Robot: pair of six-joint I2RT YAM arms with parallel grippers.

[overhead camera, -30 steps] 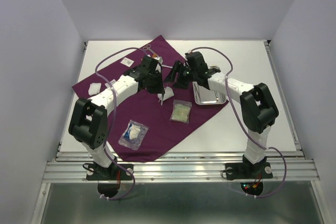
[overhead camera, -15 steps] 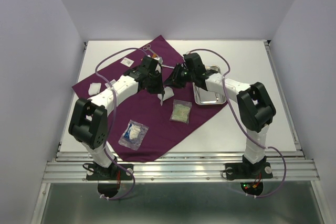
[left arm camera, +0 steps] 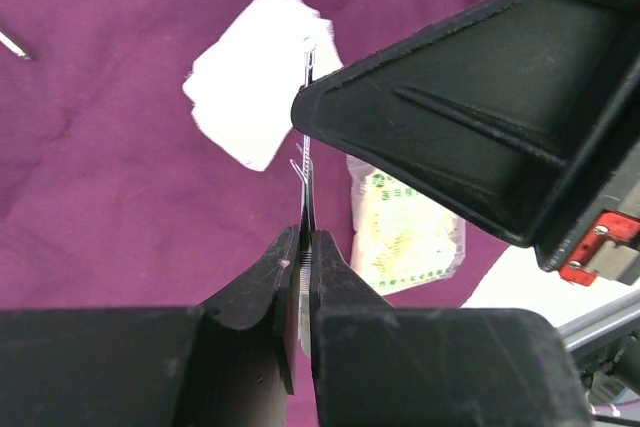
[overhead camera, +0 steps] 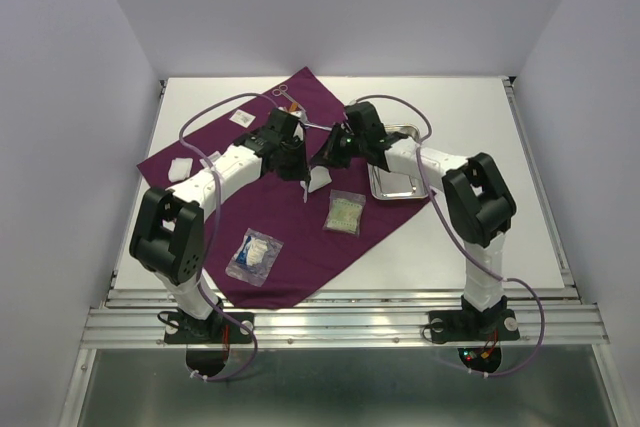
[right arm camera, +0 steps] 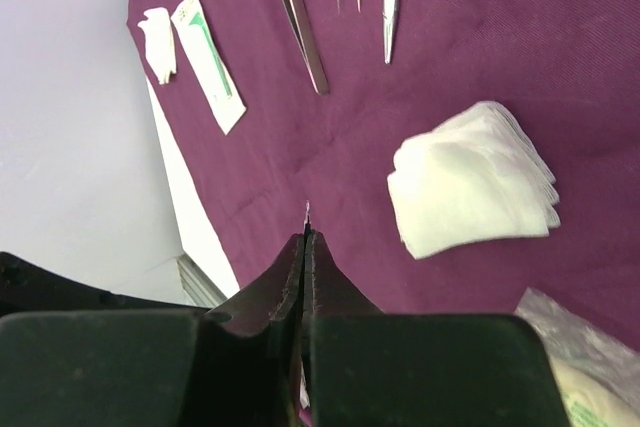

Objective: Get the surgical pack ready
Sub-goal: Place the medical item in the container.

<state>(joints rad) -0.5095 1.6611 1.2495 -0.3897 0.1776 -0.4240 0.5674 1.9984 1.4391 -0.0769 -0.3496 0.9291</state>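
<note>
The dark-purple cloth point(overhead camera: 300, 237) lies spread on the table. Above its middle, my left gripper point(left arm camera: 307, 237) is shut on thin metal tweezers point(left arm camera: 306, 172), seen edge-on and held off the cloth. My right gripper point(right arm camera: 306, 237) is shut on the tweezers' other end, and a small metal tip point(right arm camera: 307, 210) pokes out past its pads. In the top view the two grippers point(overhead camera: 302, 162) point(overhead camera: 328, 152) meet nose to nose. A white gauze pad point(right arm camera: 470, 177) lies on the cloth below them. The steel tray point(overhead camera: 400, 182) sits just right of the right gripper.
A yellowish packet point(overhead camera: 346, 213) and a clear packet with blue contents point(overhead camera: 254, 254) lie on the near cloth. Scissors point(overhead camera: 285, 97) lie at the far corner, more slim instruments point(right arm camera: 298, 17) nearby. A small gauze piece point(overhead camera: 181, 168) and a flat packet point(overhead camera: 241, 119) sit at the left.
My right gripper has moved slightly left from just beside the left gripper and closed on the free end of the tweezers. The left gripper has kept its grip.
</note>
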